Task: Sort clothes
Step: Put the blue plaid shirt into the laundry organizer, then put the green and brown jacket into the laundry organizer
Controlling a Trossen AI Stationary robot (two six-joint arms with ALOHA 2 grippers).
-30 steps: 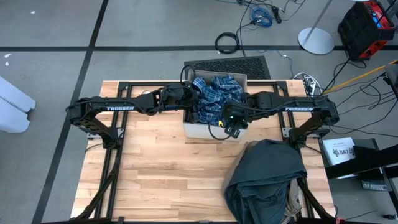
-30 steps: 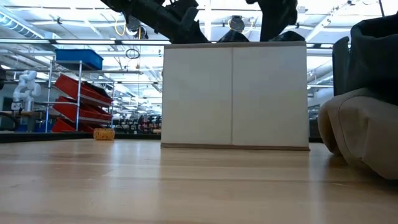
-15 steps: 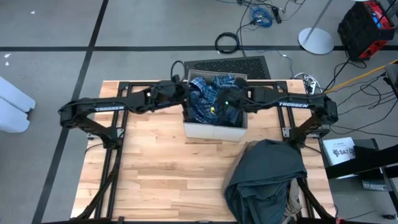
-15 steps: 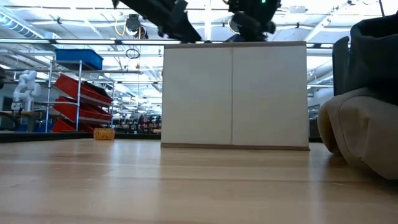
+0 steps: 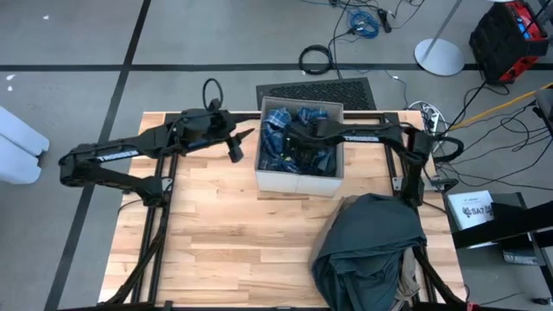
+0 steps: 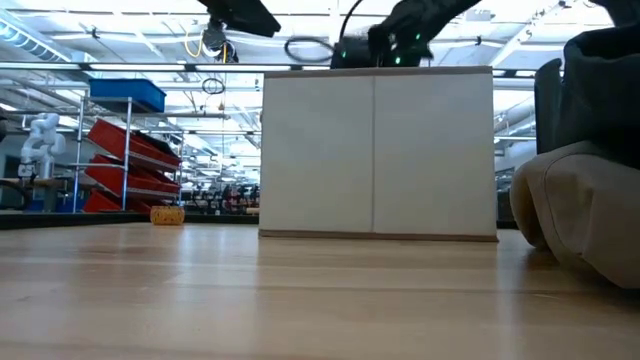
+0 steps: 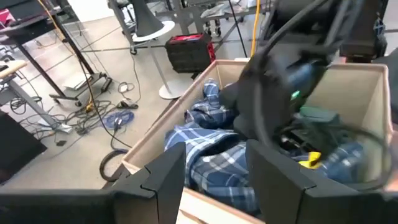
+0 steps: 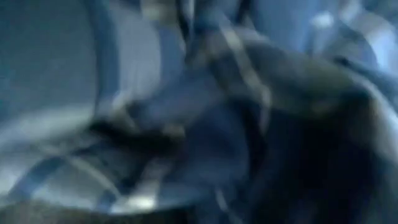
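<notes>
The blue-and-white plaid garment lies bunched inside the beige fabric box; it also shows in the left wrist view and fills the right wrist view. My left gripper is open and empty, just left of the box and above the table. My right gripper reaches down into the box among the plaid; its fingers are hidden. The dark grey-green garment lies heaped at the near right, over the khaki tan one. The white and teal-green garments are out of view.
The box stands at the table's far middle. The heap of dark garment and khaki one takes up the near right corner. Bare wood lies left of and in front of the box. Cables lie on the floor beyond.
My left gripper has drawn back out of the box toward the table's left edge. My right gripper has gone from the box's near edge toward the far left, down into the box. The plaid garment, mounded above the rim before, has sunk into the box.
</notes>
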